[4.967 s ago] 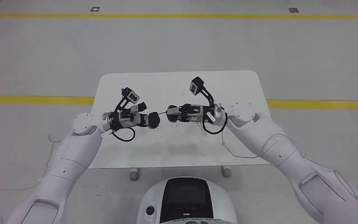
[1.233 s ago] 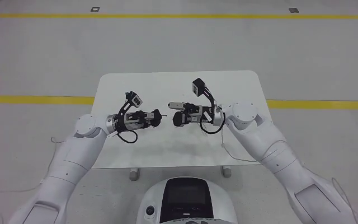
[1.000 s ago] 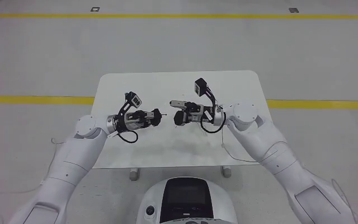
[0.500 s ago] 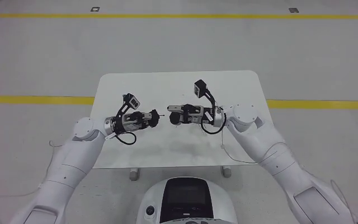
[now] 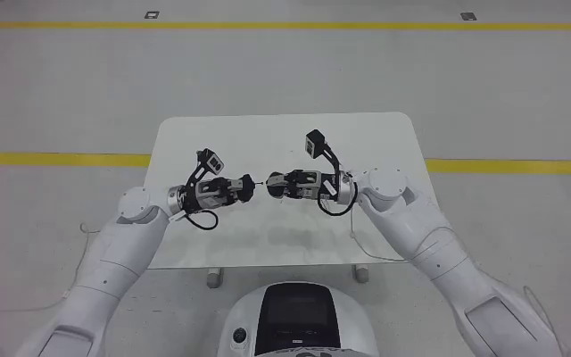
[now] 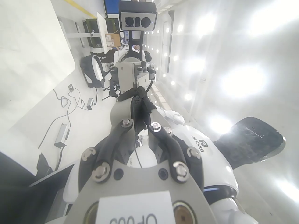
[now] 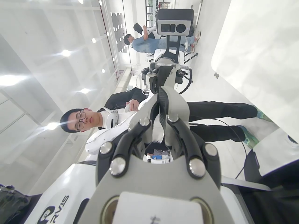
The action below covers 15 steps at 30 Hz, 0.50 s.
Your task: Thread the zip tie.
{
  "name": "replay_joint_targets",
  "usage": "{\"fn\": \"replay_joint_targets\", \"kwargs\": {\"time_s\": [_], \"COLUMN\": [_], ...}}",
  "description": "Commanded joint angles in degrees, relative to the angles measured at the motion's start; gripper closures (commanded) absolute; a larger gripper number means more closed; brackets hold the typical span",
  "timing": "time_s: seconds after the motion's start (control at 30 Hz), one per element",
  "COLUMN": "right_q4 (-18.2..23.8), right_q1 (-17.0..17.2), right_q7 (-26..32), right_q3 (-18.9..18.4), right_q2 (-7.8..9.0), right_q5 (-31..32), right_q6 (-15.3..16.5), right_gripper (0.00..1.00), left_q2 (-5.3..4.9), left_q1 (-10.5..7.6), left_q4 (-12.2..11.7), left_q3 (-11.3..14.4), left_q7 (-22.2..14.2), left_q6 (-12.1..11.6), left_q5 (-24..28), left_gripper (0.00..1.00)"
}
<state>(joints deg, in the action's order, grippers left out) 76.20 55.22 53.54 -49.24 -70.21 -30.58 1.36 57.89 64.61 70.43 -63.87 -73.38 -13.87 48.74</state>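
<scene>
Holding the zip tie (image 5: 260,184) above the tabletop (image 5: 375,143), we clench the left jaws on it — the right jaws, pressed shut, meet its tip.

Cropped, unreadable label (image 6: 135,207) on left gripper (image 6: 139,95)

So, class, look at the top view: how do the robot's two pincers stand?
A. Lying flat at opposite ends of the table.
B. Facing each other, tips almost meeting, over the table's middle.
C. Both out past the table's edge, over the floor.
B: the left pincer and the right pincer point at each other, tips close together, above the white table.
</scene>
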Motion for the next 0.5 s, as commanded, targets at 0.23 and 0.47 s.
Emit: {"fn": "replay_joint_targets", "kwargs": {"time_s": [0.23,0.47], "right_q4": [-0.67,-1.24], "right_q1": [-0.2,-0.58], "right_q7": [0.6,1.31], "right_q3": [-0.11,0.12], "right_q2": [-0.38,-0.77], "right_q5": [0.08,-0.03], "right_q6": [0.19,0.23], "right_gripper": [0.87,0.91], "left_q2": [0.16,0.27], "left_q1": [-0.46,-0.77], "left_q4": [-0.56,-0.97], "left_q3": [0.42,0.66], "left_q7": [-0.02,0.09], "left_q6": [0.18,0.23], "left_q5": [-0.08,-0.2], "left_gripper": [1.0,1.0]}}
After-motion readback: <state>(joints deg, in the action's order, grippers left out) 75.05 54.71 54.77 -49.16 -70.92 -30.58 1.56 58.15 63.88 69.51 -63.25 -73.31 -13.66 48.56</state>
